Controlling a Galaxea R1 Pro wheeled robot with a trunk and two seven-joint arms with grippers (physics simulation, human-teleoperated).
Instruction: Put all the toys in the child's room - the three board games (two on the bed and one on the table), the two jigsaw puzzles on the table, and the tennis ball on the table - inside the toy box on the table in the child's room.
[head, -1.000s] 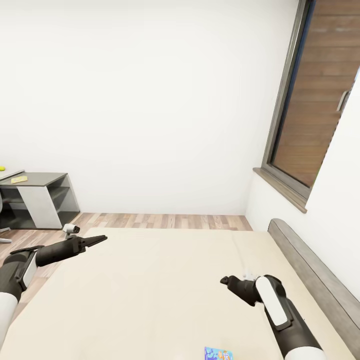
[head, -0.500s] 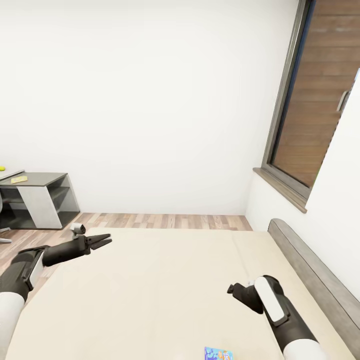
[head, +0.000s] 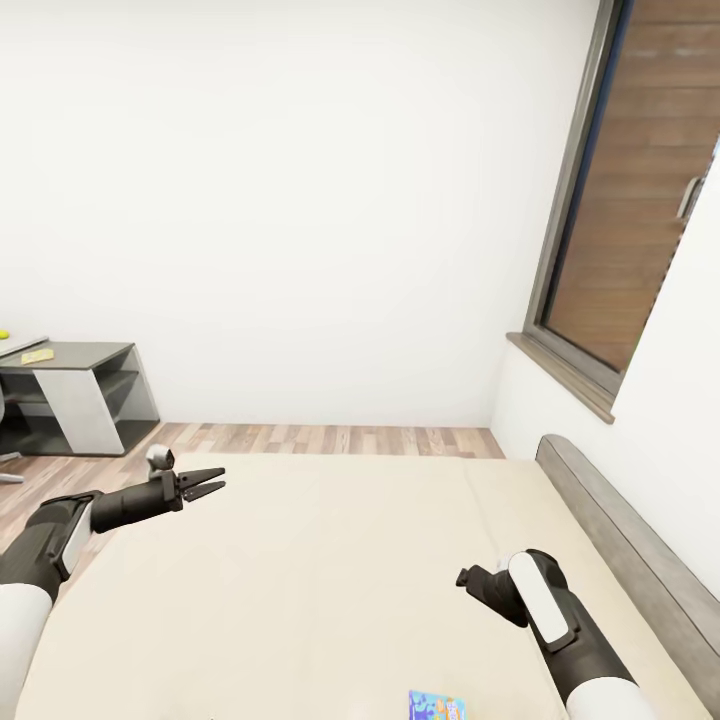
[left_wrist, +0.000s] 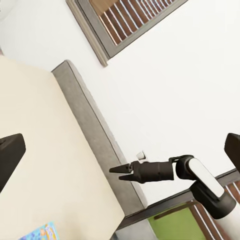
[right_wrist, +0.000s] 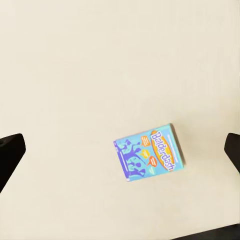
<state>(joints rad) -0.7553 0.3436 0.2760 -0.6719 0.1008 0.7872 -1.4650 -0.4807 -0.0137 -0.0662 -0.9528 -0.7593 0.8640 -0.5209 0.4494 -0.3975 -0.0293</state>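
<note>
Board game (head: 437, 706), the blue one with cartoon print, lies flat on the beige mattress of the bed (head: 330, 560) at the bed's near edge in the head view, cut off by the frame. The left gripper (head: 205, 486) hangs over the bed's left edge, its jaws spread. The right gripper (head: 470, 577) hovers above the mattress toward the headboard (head: 620, 545) side; I cannot tell from here how its jaws stand. Far left, the surface (head: 75, 352) carries a small yellow-green tennis ball (head: 4, 333) and a flat yellowish item, too small to identify

From the left wrist view, the blue box (left_wrist: 44, 234) lies on the mattress at the bottom of the picture, well away from the grey headboard (left_wrist: 95, 135)

From the right wrist view, the box (right_wrist: 148, 152) lies flat on bare mattress, lettered face up, and the dark jaw tips stand wide apart on either side
</note>
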